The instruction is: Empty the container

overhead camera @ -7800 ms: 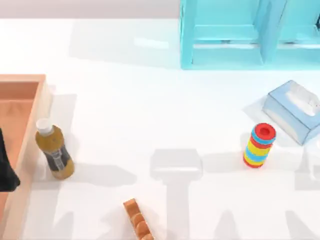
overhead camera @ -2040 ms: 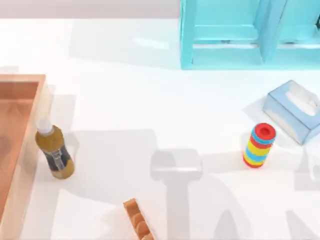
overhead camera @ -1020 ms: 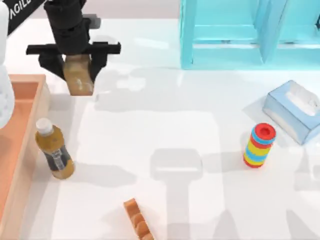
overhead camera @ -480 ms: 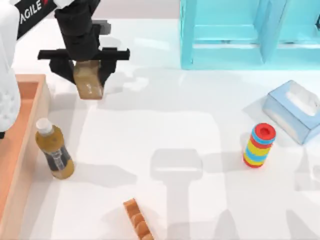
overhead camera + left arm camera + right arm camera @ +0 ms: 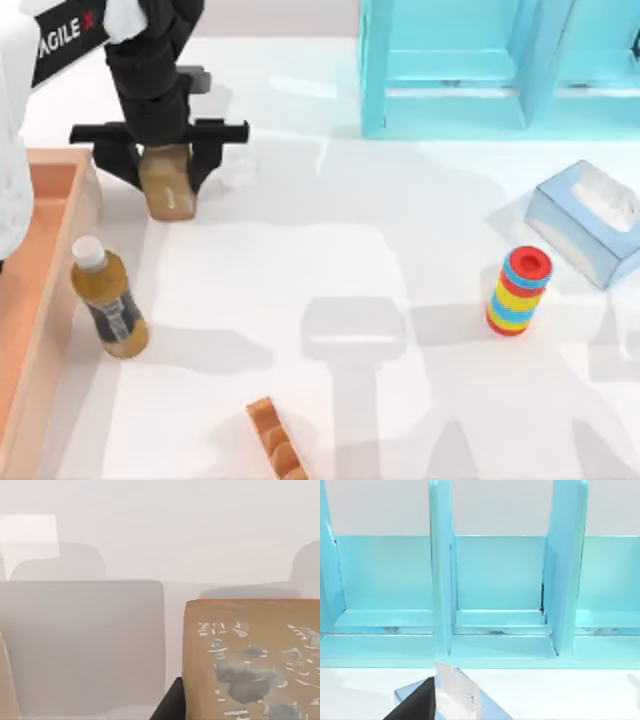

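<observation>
White glossy worktop [image 5: 300,250], turquoise shelf unit [image 5: 480,70] along the far edge. Container [image 5: 40,300] sits at the left edge: shallow tray of orange-brown wood with low walls, most of it cut off by the frame.

Left gripper [image 5: 165,185] hangs just right of the container's far corner, jaws clamped on a small tan cardboard box [image 5: 167,180]. Box is held outside the wall and low over the worktop, so this looks like the set-down spot for an item lifted out. Left wrist view shows the box [image 5: 250,660] face close up: matte brown card with scuffed pale print.

Amber plastic bottle [image 5: 108,300] with white cap stands beside the container's right wall, already out.

Right side, unrelated: pale blue tissue box [image 5: 590,220], ribbed red-blue-yellow stack [image 5: 520,290]. Near edge: brown lumpy bar [image 5: 275,440].

Right arm is parked facing the shelf unit; can't tell its jaw state.
</observation>
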### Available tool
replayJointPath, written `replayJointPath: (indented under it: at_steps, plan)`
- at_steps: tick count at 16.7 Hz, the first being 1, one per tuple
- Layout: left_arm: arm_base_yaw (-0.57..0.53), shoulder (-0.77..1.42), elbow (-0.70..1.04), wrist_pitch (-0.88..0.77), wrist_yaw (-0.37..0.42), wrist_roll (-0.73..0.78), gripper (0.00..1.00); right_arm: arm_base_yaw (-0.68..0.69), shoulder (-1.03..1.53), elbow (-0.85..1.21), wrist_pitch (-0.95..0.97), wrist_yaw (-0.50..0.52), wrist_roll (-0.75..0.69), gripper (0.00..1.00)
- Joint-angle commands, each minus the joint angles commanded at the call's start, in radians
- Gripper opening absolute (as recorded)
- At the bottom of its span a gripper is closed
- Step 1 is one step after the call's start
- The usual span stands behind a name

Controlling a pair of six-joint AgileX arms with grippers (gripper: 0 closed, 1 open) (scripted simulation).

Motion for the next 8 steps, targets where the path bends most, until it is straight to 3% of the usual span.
replayJointPath:
  at_steps: [1,8]
  plan:
    - [0.000,0.000,0.000,0.000,0.000,0.000,0.00,0.000,0.000,0.000,0.000,0.000,0.000,1.00]
    - [0.000,0.000,0.000,0.000,0.000,0.000,0.53,0.000,0.000,0.000,0.000,0.000,0.000,1.00]
